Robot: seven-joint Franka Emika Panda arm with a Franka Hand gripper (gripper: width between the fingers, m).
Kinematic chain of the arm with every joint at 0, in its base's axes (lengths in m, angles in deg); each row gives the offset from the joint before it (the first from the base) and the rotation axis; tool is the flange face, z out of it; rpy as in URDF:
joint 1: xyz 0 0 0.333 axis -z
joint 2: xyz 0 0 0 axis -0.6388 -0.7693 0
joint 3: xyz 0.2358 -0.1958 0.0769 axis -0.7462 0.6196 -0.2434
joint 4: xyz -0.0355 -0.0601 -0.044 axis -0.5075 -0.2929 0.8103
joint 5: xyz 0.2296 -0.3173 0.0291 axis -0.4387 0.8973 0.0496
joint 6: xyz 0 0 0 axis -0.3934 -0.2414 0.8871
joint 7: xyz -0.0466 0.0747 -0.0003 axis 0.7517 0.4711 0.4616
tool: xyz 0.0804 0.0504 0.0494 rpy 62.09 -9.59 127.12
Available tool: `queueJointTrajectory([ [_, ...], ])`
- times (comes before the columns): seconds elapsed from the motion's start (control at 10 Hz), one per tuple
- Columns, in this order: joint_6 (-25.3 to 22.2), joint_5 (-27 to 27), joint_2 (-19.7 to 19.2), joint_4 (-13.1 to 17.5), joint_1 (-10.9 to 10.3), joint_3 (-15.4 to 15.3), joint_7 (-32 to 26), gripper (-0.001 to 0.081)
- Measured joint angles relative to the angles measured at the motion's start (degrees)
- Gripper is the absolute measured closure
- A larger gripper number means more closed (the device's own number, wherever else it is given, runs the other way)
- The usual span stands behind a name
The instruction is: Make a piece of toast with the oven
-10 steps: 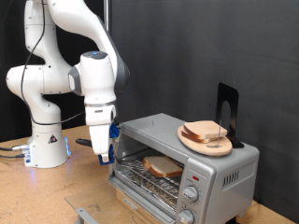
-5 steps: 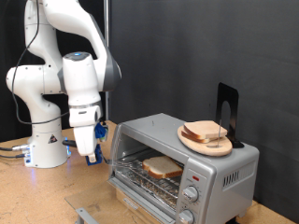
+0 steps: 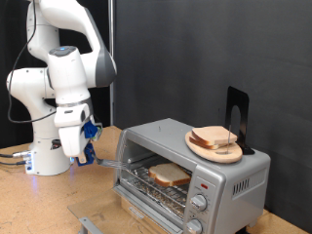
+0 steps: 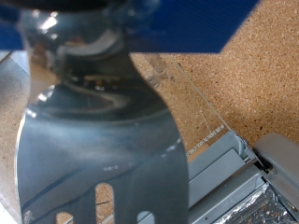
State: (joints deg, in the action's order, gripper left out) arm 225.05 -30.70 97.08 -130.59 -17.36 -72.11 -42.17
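Evidently well advanced: noted one square slice of pale white bread with a light-brown crust, the piece of toast (image 3: pixel 170 175), already lying on the wire rack inside the small boxy silver toaster oven (image 3: pixel 234 175), still looking untoasted. Observed the oven's glass front door (image 3: pixel 115 156) open and hanging down at the exterior view's left of the cavity; closing and heating not yet shown as done. Recorded further like slices (image 3: pixel 214 138) stacked on a round wooden board (image 3: pixel 214 150) atop the oven, beside a black upright bracket (image 3: pixel 236 115). Found the white arm's gripper (image 3: pixel 82 151) well left of the oven, above the cork-textured tabletop (image 3: pixel 39 205), near the door's edge. Seen in the wrist view: a shiny slotted metal spatula blade (image 4: pixel 103 149) filling most of the picture under blue finger parts, apparently held, though the fingers' closure on its handle could not be made out. Noted round knobs (image 3: pixel 198 202) on the brushed-metal front.
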Motion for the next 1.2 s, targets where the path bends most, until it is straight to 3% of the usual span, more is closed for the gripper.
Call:
queueJointTrajectory([
  [0.1,0.15,-0.42,-0.03,0.02,-0.1,-0.05,-0.07,0.0406],
  [0.3,-0.19,-7.64,0.56,0.54,-1.6,1.85,-4.56,0.0406],
  [0.5,-5.56,-11.89,3.91,1.56,-2.14,4.92,-8.2,0.0406],
  [0.7,-10.32,-12.88,8.33,2.41,-2.13,6.67,-8.72,0.0406],
  [0.9,-12.08,-13.66,11.23,2.93,-2.15,6.65,-7.65,0.0406],
  [1.2,-14.95,-13.57,12.27,3.63,-2.1,6.62,-6.58,0.0406],
])
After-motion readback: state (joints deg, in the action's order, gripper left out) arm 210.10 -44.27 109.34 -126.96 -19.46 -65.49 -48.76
